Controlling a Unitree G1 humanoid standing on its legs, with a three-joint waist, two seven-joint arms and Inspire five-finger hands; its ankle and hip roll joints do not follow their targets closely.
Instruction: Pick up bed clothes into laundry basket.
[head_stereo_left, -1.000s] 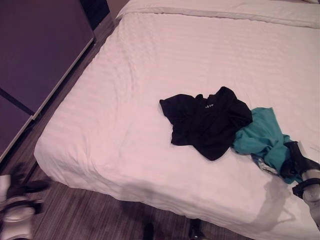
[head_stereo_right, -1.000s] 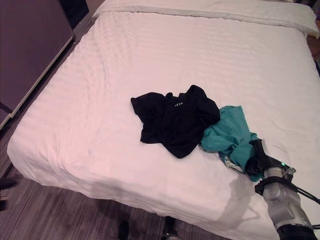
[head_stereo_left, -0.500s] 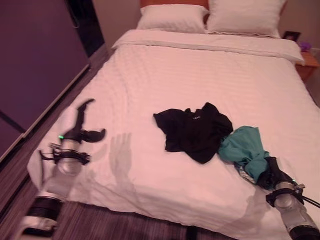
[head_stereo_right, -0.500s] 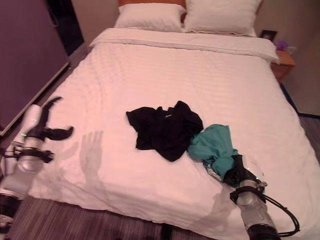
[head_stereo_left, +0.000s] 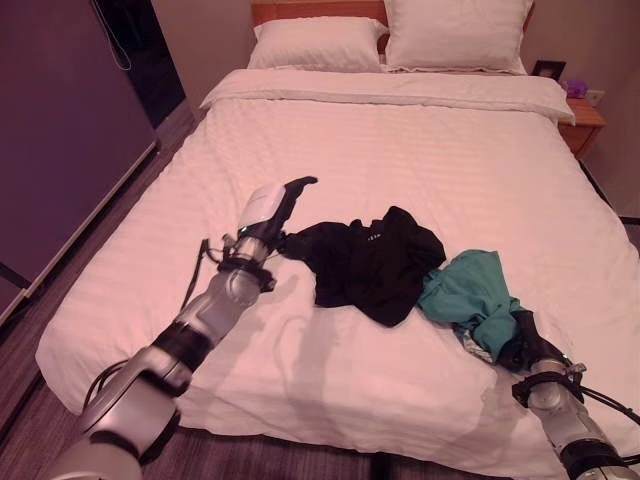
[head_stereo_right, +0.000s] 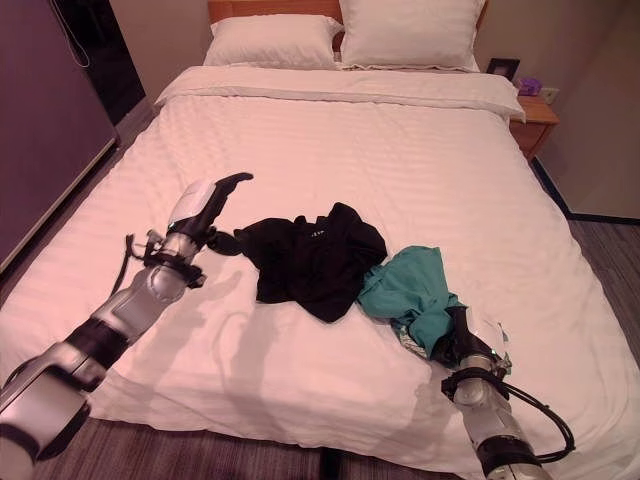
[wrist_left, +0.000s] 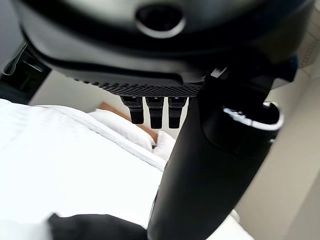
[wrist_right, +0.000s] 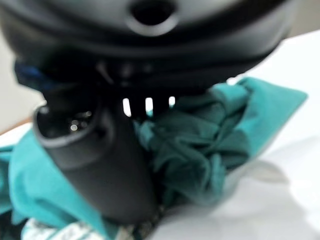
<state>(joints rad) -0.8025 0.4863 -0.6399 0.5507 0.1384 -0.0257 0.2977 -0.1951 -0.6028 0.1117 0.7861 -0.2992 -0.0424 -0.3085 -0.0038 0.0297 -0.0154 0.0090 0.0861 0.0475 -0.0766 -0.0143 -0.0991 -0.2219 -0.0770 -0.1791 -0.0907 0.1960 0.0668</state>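
Left hand (head_stereo_left: 268, 207) now beside black garment (head_stereo_left: 375, 262)

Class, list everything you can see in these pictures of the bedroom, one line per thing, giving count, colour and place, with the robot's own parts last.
bed: one, white, filling the scene
pillows: two, white, at the headboard
black garment: one, crumpled mid-bed
teal garment: one, to the right of the black garment, touching it
nightstand: one, wooden, right of the bed
left hand: dark, open, beside the black garment
right hand: dark, at the teal garment, fingers hidden
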